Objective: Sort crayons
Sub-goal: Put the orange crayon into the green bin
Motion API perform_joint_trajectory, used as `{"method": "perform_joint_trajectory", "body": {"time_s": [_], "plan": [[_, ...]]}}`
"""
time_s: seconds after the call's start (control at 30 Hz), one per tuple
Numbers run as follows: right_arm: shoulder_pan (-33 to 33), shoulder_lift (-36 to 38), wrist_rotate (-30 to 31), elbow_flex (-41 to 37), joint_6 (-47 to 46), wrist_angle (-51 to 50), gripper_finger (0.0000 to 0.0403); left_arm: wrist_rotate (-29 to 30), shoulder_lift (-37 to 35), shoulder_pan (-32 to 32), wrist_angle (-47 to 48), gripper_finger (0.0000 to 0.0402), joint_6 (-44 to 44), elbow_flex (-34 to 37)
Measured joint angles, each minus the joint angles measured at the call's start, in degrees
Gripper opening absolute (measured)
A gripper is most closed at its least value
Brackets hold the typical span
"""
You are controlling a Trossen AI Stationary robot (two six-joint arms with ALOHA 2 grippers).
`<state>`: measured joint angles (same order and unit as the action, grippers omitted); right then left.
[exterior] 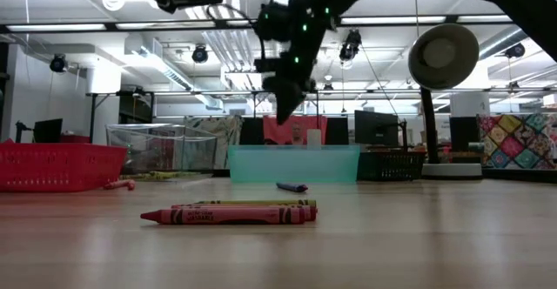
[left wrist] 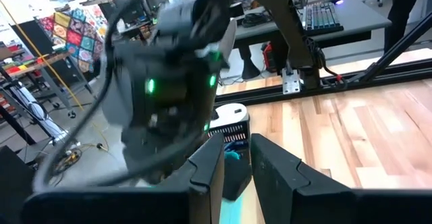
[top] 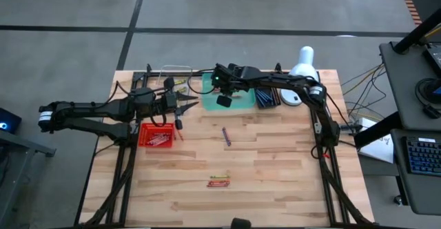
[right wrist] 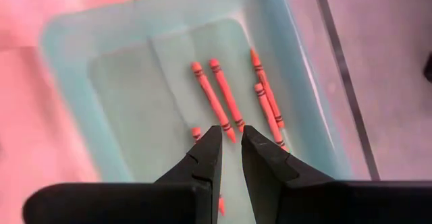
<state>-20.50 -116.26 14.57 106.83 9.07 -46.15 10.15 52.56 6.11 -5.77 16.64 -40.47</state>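
**Desk:** What's in the shot?

**Photographer:** The right gripper hangs above the teal tray at the far side of the table. Its fingers stand slightly parted, nothing between them. Several orange crayons lie loose on the tray floor directly below.

**Desk:** And the other arm?

**Photographer:** The left gripper waits near the table's far left, just beyond the red mesh basket. Its fingers are a narrow gap apart and empty.

**Desk:** What's left to sort?

**Photographer:** A purple crayon lies alone mid-table. Two red crayons and a yellow-green crayon lie side by side, touching, near the front edge. More crayons sit in the red basket.

**Desk:** How would they handle?

**Photographer:** By the look of them: very light, stiff, but brittle wax that could snap under a hard squeeze. Round, so apt to roll when nudged. The paper wrapper should give better hold than the bare tip.

**Desk:** Best place to grip?

**Photographer:** Probably mid-length, across the wrapper, fingers square to the stick. The touching trio looks trickiest; a finger must slip between them.
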Motion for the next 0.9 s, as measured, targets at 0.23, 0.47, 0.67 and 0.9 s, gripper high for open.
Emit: {"method": "perform_joint_trajectory", "body": {"time_s": [0.23,0.47,0.67,0.9], "plan": [[5.57,4.84,0.00,2.42,-1.11,-3.39,0.0048,-0.12,1.22,-0.02,0.45,0.0057,-1.59,0.00],[12.77,11.62,0.02,-1.19,-4.71,-3.54,0.0048,-0.22,3.03,-0.05,1.33,0.0057,-5.26,0.04],[19.12,15.71,-0.02,-5.78,-8.76,-3.76,0.0048,-2.53,4.48,-0.16,3.85,0.0057,-9.75,0.04],[25.77,19.44,0.03,-10.21,-13.19,-4.60,0.0048,-12.09,7.32,-1.04,8.65,0.0057,-15.37,0.04]]}}
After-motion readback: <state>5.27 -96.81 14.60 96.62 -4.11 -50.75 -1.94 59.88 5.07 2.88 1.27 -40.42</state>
